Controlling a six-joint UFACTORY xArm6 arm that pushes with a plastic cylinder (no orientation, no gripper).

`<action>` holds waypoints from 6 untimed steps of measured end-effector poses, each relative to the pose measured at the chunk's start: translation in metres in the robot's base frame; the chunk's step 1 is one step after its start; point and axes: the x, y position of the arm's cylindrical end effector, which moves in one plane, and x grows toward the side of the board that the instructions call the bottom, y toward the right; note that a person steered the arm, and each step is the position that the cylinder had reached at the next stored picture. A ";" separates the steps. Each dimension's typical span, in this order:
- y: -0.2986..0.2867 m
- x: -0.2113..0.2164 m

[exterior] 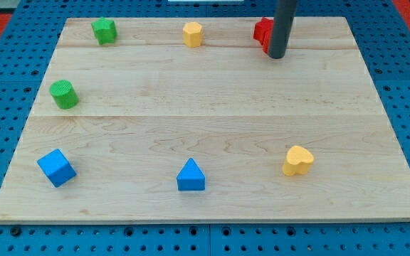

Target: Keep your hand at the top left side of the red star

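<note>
From where I stand, the pale wooden table (212, 121) lies on a blue pegboard surface (6, 64), and eight small coloured blocks are scattered around its edges.

At the far left of the view, a blue cube block (56, 168) sits near the bottom corner. Above it, by the left edge, stands a green cylinder block (64, 94). Higher still, near the top-left corner, is a second green block (104, 30) with a lumpy, star-like outline; I cannot make out its shape for certain.

Moving towards the middle, a yellow block (192, 34), roughly hexagonal, rests near the top edge. Well below it, near the bottom edge, is a blue triangular block (191, 176).

To the right of centre, at the top, is the red star block (263, 33), with a second red block against it. Only the second one's left part shows, because the dark rod stands in front of it and covers the rest. The rod comes down from the view's top, and my tip (277, 56) meets the table at the second red block's lower right, just beside it or touching it; I cannot tell which. There is no tool that opens or closes here, only the plain rod, and it holds nothing.

Furthest right among the blocks, near the bottom, lies a yellow heart-shaped block (298, 161), well apart from everything else.
</note>
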 end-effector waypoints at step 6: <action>-0.115 -0.093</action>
